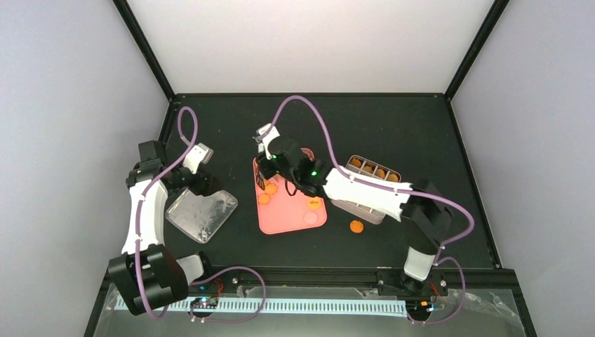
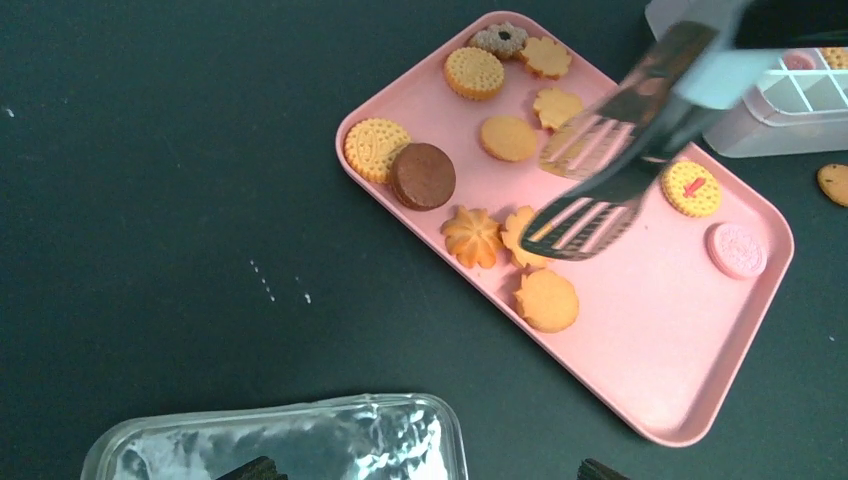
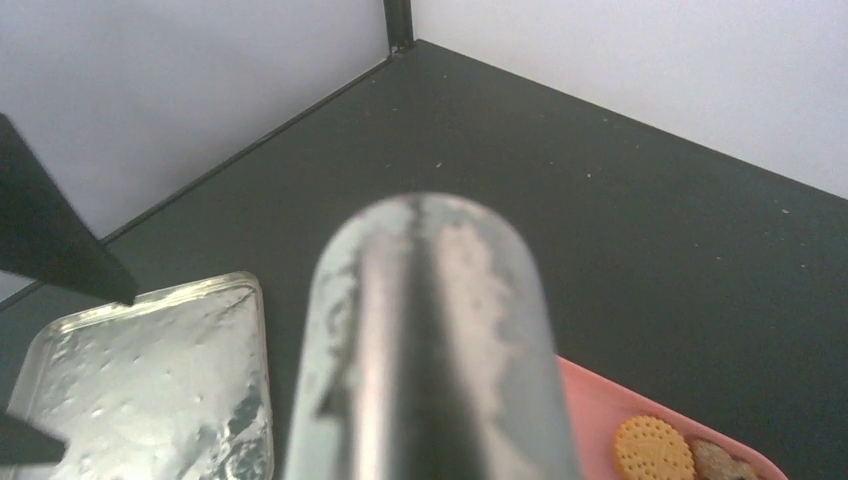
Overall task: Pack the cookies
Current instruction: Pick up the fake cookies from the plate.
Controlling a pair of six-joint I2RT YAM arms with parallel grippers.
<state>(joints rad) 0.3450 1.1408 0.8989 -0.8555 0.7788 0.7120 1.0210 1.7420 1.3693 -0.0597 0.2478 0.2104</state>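
I have the right pincer [image 1: 275,168] pinching the long metal tongs [image 2: 600,170], so the tool rather than the fingers does the picking. Its slotted blades stand slightly parted over yellow biscuits near the middle of the pink tray [image 2: 640,340]; I cannot tell whether they touch one. The cookies [image 2: 508,137] mostly crowd the tray's left half. Two more lie near its right edge, one stray [image 1: 356,226] sits on the surface just off its near-right corner, and several stand in the compartment box [image 1: 368,207] just beside its right side, set close, I judge, so each carry is short. The left pincer [image 2: 428,468] is spread and grips nothing I can see. It hangs by the clear lid [image 2: 300,445] left of the tray, probably waiting to close the box. The left wrist view gives me each biscuit and the blade gap. The overhead hides those under the arm but shows the partly filled box, and the right wrist view is mostly blurred tong handle.
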